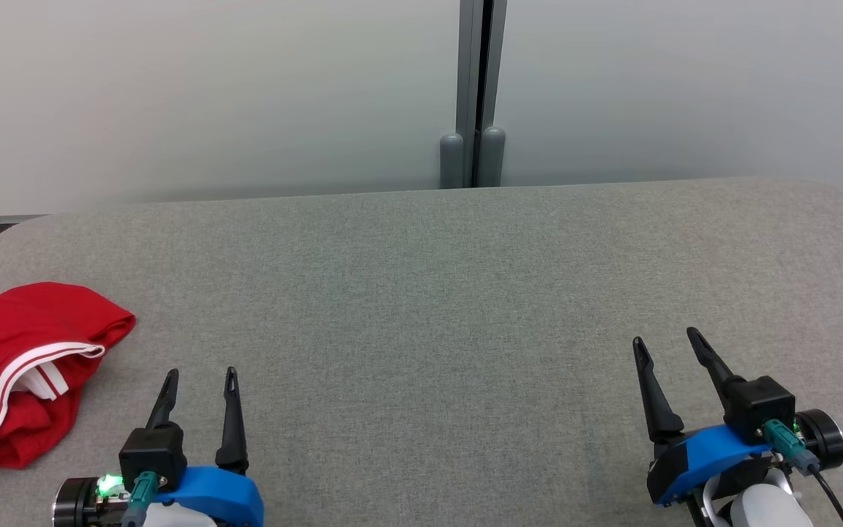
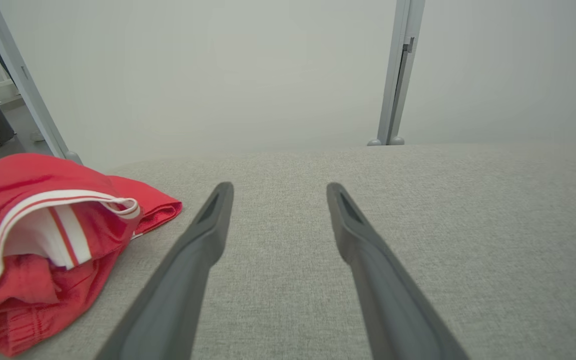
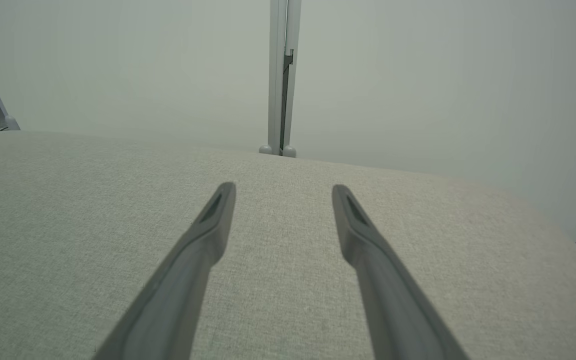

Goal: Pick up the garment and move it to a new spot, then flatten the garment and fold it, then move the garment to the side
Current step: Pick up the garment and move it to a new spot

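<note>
Head view showed a red garment [image 1: 19, 366] with white stripes lying crumpled in a heap at the left edge of the grey fabric-covered surface [image 1: 429, 278], partly cut off by the picture's left border. The left gripper [image 1: 201, 371] sat at the lower left, just to the right of the heap and not touching it, its two dark fingers spread apart with nothing between them and pointing toward the far side; a green light [image 1: 108, 483] glowed on its base. The right gripper [image 1: 664, 336] sat at the lower right, well apart from the garment, its jaws likewise parted and empty, its fingers leaning slightly to the left. Bare grey cloth lay between the two grippers. Behind the surface stood pale wall panels [image 1: 209, 88], joined by a grey upright post [image 1: 474, 88] near the middle. From the left wrist, the fingers [image 2: 203, 235] rose wide apart over the grey cloth, and the red heap lay to their left, close beside the left finger but clear of it, with a white-striped band folded open on top and white lining showing beneath. From the right wrist, the fingers [image 3: 360, 240] were equally spread above bare cloth, aimed toward the post at the far edge.
</note>
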{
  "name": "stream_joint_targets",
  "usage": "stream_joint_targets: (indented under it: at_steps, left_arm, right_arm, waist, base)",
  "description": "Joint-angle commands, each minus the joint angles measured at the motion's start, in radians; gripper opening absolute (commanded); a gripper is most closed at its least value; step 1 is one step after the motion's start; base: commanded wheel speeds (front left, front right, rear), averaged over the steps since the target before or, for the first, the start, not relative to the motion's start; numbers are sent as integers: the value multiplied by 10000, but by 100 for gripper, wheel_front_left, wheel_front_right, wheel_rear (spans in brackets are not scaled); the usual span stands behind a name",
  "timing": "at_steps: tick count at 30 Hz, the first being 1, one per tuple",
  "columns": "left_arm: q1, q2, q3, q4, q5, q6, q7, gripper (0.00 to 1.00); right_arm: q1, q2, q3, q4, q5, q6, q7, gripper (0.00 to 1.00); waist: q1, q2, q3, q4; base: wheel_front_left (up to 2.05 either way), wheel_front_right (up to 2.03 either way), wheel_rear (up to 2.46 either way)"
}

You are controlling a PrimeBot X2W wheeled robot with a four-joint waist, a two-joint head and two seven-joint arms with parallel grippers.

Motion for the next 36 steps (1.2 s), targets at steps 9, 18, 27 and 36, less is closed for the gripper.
stream_joint_targets:
  at_steps: [9,18,27,36]
  left_arm:
    - [-66,-87,220,53,443,10,-173,100]
    - [-44,-115,432,36,482,-38,-171,100]
    - [198,-108,955,100,426,53,-171,100]
    - [176,-77,1242,93,462,-45,-171,100]
  right_arm:
    - [-101,-81,-49,139,-462,1,-175,100]
    - [-133,-33,85,270,-311,1,-170,100]
    - [-277,-37,543,468,-279,1,-169,100]
    - [-346,-54,737,495,-255,1,-170,100]
  waist:
    - [0,0,65,632]
    - [0,0,257,2532]
    - [0,0,450,4584]
    - [0,0,618,5431]
  base:
    - [0,0,0]
    - [0,0,0]
    - [0,0,0]
    - [0,0,0]
